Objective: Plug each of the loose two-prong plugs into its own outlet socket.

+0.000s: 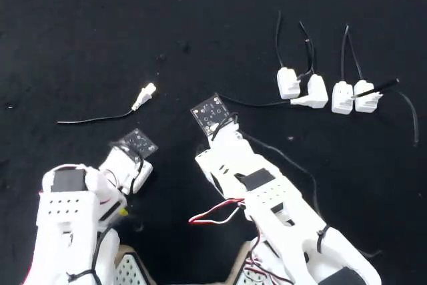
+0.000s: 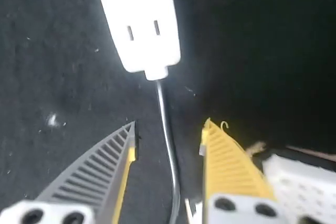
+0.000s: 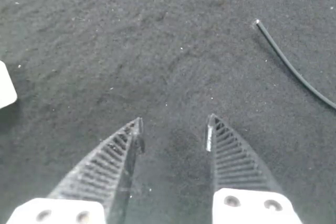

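**A:** Start from overhead. Where does everything lie?

**B:** On the black counter (image 1: 80, 38), a small white corded piece (image 1: 145, 94) lies alone toward the left, and its thin black lead trails off leftward. Far to the right, four white blocks (image 1: 313, 91) sit in a row, each with a black lead. I cannot tell which are plugs and which are sockets. The left gripper (image 1: 137, 142) is well short of the lone piece, on the arm side of it. The right gripper (image 1: 212, 113) is around the middle, well apart from the row.

**A:** And the left wrist view?

**B:** The jaws stand spread open. Ahead of them lies a white socket piece (image 2: 139, 19) with its paired slots facing up. Its dark cord (image 2: 167, 129) runs back between the two tips and seems to touch neither.

**A:** The right wrist view?

**B:** There the jaws are parted as well, over the counter. A black wire end (image 3: 256, 23) lies ahead to one side, and a white corner (image 3: 5, 92) of something lies to the other.
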`<action>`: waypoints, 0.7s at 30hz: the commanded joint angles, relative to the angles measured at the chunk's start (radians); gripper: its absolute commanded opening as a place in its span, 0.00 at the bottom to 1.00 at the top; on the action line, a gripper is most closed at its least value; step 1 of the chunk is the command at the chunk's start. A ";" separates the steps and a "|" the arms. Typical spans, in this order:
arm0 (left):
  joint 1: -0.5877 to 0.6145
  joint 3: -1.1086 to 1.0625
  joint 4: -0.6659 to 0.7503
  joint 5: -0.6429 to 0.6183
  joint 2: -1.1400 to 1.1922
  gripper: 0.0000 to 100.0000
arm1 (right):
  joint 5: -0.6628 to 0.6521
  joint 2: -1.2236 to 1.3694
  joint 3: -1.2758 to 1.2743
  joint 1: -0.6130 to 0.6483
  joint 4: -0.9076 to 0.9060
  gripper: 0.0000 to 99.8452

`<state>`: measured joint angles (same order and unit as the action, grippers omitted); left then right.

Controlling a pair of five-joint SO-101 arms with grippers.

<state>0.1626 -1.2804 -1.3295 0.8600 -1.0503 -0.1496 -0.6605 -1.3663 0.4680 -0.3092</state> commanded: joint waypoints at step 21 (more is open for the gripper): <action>0.424 -0.064 0.365 0.282 -0.002 0.21 | -0.005 -0.028 0.001 -0.017 0.025 0.18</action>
<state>0.5217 -1.4139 -1.0042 1.1040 -1.0472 -0.1496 -0.6605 -1.3663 0.4680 -0.3092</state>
